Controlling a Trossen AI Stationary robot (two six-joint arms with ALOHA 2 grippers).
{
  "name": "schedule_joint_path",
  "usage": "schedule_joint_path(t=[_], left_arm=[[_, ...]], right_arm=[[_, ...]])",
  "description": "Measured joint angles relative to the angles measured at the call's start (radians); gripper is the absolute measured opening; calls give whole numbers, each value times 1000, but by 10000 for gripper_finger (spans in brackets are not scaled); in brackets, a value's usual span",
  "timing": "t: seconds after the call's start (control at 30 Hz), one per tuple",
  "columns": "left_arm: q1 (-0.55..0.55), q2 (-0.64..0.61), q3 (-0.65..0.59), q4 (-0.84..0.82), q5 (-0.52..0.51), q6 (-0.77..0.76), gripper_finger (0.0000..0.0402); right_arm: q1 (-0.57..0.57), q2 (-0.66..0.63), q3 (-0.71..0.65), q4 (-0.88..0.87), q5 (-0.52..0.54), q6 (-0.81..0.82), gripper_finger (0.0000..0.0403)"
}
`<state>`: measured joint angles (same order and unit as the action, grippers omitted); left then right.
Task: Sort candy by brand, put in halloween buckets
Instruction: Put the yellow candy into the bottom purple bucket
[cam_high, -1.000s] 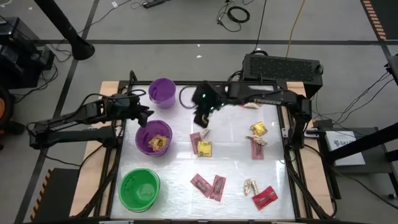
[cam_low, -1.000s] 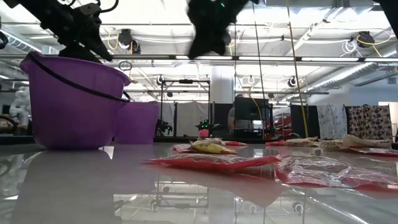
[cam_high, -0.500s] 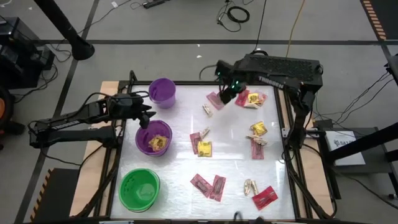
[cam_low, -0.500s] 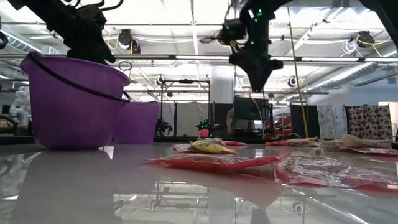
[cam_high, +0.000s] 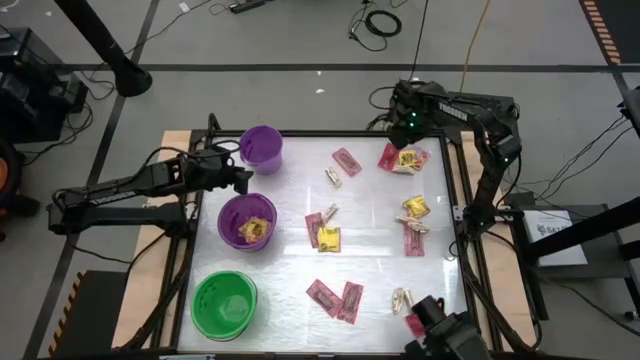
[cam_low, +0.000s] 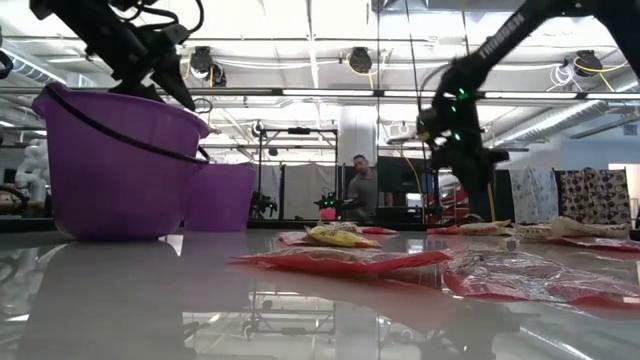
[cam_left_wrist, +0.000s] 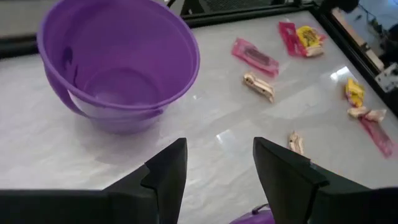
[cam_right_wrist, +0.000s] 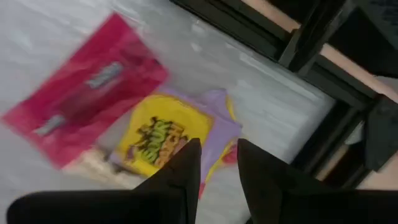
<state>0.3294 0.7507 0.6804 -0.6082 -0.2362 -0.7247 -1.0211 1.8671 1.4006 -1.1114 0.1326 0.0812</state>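
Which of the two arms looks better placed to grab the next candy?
Probably the right. Its gripper hovers, open and empty, over a yellow packet at the table's far right corner. The left gripper sits between the purple buckets, away from loose candy.

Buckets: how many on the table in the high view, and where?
3, all on the table's left side: small purple bucket at the far edge, wider purple bucket mid-left holding yellow candy, green bucket at the near-left corner. None looks hidden.

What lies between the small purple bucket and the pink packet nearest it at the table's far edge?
Bare tabletop: the high view shows nothing between the small purple bucket and the pink packet.
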Motion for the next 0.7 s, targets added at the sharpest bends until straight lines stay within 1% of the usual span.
schedule_joint_path(t=[0.17,0.33,0.43,0.5,0.6,0.7], left_arm=[[0,36,0,4,-8,-24,191],[0,64,0,-2,-6,-8,191],[-1,76,0,-3,15,24,191],[-1,81,0,-4,39,35,191],[-4,89,0,-8,54,69,191],[-5,93,0,-8,56,101,191]], right_arm=[[-42,0,-92,71,-31,-17,98],[-44,0,-170,148,-37,20,98],[-44,-2,-217,159,-56,42,98],[-34,-2,-221,159,-76,46,95],[-26,-2,-221,156,-75,76,78],[-25,-2,-221,157,-81,108,37]])
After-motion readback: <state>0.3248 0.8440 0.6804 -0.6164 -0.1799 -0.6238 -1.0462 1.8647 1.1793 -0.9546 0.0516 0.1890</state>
